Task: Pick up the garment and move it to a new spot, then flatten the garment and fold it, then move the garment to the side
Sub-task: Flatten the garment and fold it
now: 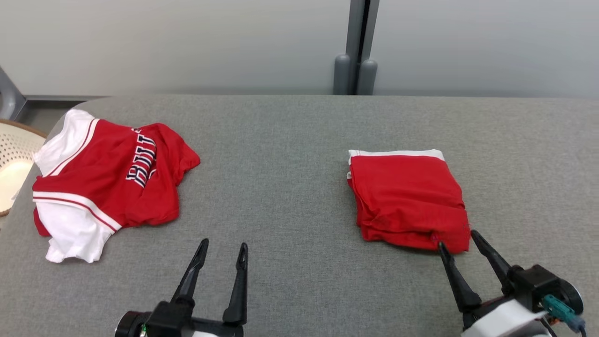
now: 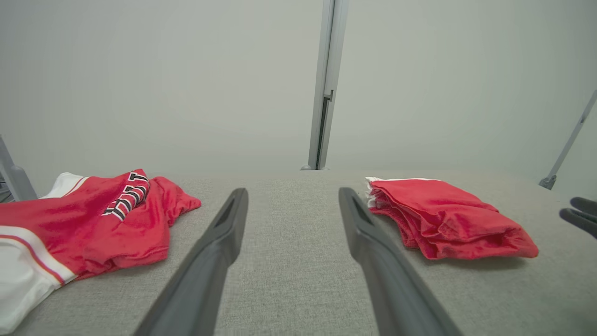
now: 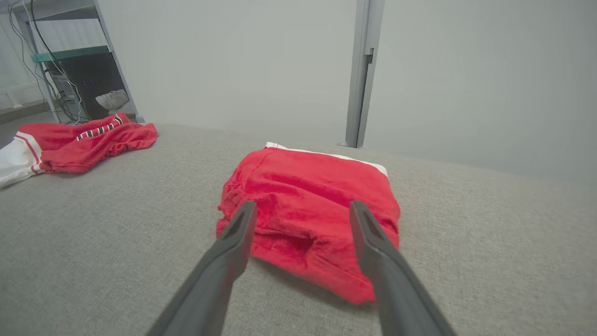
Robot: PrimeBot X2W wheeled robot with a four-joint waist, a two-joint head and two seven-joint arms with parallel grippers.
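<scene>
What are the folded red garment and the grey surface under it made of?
The folded red garment looks like thin, soft cloth, matte; it creases and its layered edges sag. The grey surface seems a woven fabric cover, matte, with fine flecked weave showing; what lies beneath is hidden.

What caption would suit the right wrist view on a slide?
Open right gripper facing the folded red garment on grey surface.

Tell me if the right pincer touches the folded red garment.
No. Head view: the right pincer overlaps the edge of the folded red garment; but it is held above it.
</scene>
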